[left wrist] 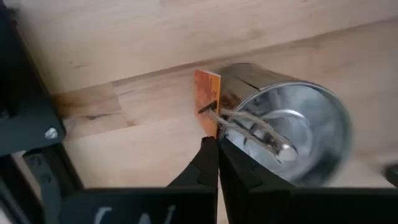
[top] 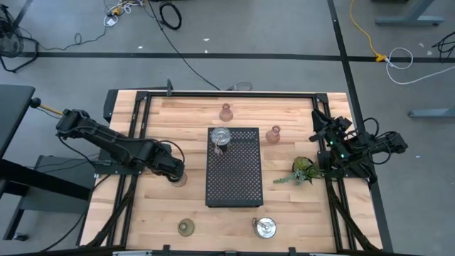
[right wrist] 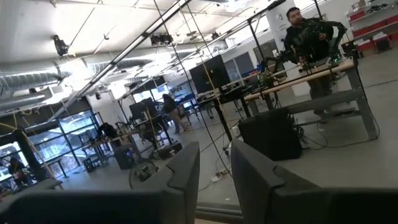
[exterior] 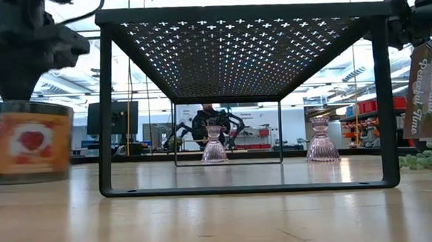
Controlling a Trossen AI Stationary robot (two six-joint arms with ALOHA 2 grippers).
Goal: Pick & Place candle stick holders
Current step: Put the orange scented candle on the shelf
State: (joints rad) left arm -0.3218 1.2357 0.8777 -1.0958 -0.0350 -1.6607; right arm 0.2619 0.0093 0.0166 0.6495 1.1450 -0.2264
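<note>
High view shows 1 holder (top: 221, 136) on the tray (top: 238, 185), 5 more around it on the desk (top: 178, 114); left claw (top: 175, 175), pinched on a silvery holder's (left wrist: 280, 134) rim beside the tray.

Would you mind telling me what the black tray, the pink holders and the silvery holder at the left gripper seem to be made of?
Tray: probably painted metal, matte black and perforated. Pink holders: likely glass, translucent and ribbed. Silvery holder at the left gripper: shiny, reflective wall, so metal or mirrored glass; it bears an orange label.
</note>
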